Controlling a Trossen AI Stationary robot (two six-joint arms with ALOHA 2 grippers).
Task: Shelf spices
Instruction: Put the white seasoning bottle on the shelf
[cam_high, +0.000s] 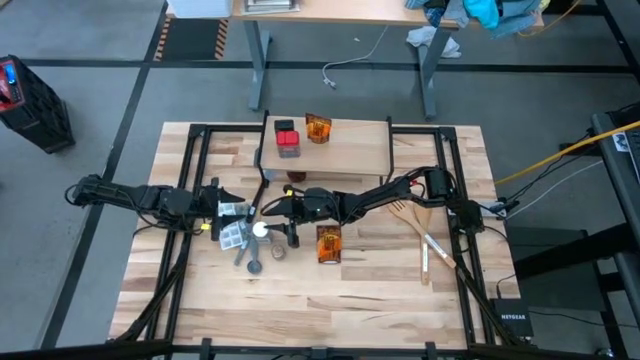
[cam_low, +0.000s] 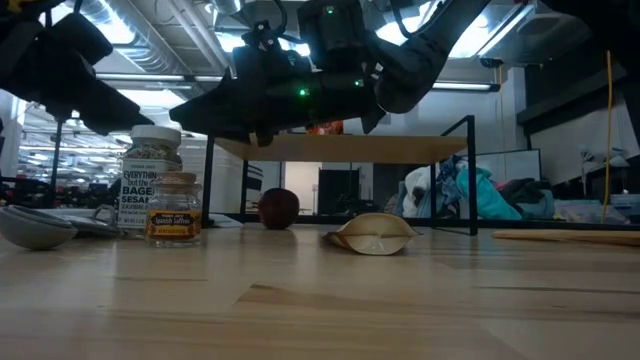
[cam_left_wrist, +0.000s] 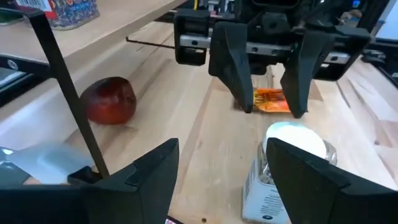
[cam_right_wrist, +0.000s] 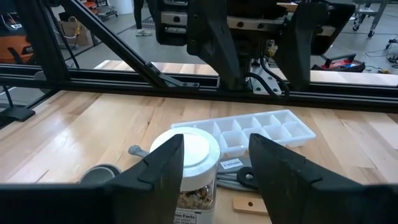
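The white-capped jar (cam_high: 260, 228) stands upright on the table beside a small brown-capped jar (cam_low: 173, 208). An orange packet (cam_high: 329, 243) lies flat on the table nearer the right. The shelf (cam_high: 345, 160) stands at the far middle and carries a red-topped box (cam_high: 287, 138) and another orange packet (cam_high: 318, 128). My left gripper (cam_high: 232, 208) and right gripper (cam_high: 272, 210) face each other in front of the shelf, both open and raised above the white-capped jar (cam_left_wrist: 292, 165). The jar's cap (cam_right_wrist: 186, 152) shows between the right gripper's (cam_right_wrist: 214, 146) fingers. The left gripper (cam_left_wrist: 221, 155) touches nothing.
A pale ice-cube tray (cam_right_wrist: 249, 130) and a grey measuring spoon (cam_high: 253, 265) lie just left of the jars. A red apple-like ball (cam_left_wrist: 111, 99) sits under the shelf near a black leg. A wooden spatula (cam_high: 425, 235) lies to the right. Bare planks lie along the near edge.
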